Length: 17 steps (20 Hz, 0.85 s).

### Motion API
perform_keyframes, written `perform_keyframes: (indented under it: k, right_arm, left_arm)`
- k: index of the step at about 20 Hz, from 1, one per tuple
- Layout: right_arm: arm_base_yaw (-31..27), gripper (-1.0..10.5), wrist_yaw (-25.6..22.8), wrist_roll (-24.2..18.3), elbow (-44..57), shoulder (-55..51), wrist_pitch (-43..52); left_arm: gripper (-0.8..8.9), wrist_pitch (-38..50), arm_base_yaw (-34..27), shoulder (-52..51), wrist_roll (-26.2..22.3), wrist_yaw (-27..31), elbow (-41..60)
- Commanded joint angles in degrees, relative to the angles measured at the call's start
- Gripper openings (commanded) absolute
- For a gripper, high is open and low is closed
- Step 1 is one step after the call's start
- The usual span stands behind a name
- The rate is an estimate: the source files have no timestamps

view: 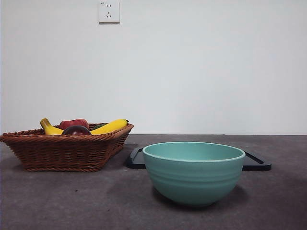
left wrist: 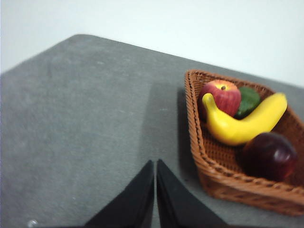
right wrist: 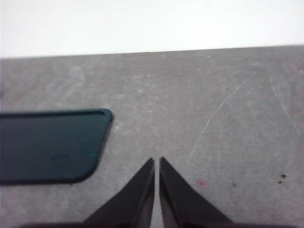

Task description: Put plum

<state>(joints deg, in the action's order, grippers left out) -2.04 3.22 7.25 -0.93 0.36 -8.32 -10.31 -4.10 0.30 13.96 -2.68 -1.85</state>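
The plum point(left wrist: 269, 156) is a glossy dark maroon fruit lying in the brown wicker basket point(left wrist: 204, 156), at the basket's corner nearest the left wrist camera. From the front, the plum point(view: 76, 130) peeks over the basket point(view: 67, 151) rim at the left of the table. My left gripper point(left wrist: 155, 164) is shut and empty, hovering over bare table beside the basket. My right gripper point(right wrist: 157, 161) is shut too, above bare table near the dark tray point(right wrist: 47, 145). Neither arm shows in the front view.
The basket also holds a red apple point(left wrist: 221, 96), a yellow banana point(left wrist: 244, 123) and a green fruit point(left wrist: 248, 100). A teal bowl point(view: 194, 171) stands front and centre, with the black tray point(view: 256, 163) behind it. A white wall closes off the back.
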Motion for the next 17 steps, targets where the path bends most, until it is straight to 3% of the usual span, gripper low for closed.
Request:
perform_keyframes:
  k: [1, 7, 17]
  right_arm:
    - [-0.1, 0.1, 1.5, 6.2, 0.1, -0.2, 1.2]
    - [-0.1, 0.1, 4.2, 10.5, -2.6, -0.1, 0.9]
    - [-0.1, 0.1, 4.5, 10.7, -16.5, 1.5, -10.2]
  left_arm:
    - [0.07, -0.5, -0.1, -0.1, 7.1, 0.1, 0.4]
    - [0.09, -1.9, -0.1, -0.1, 9.9, -1.5, -3.7]
    - [0.09, -12.5, 0.0, 4.6, 10.6, -5.2, -17.1]
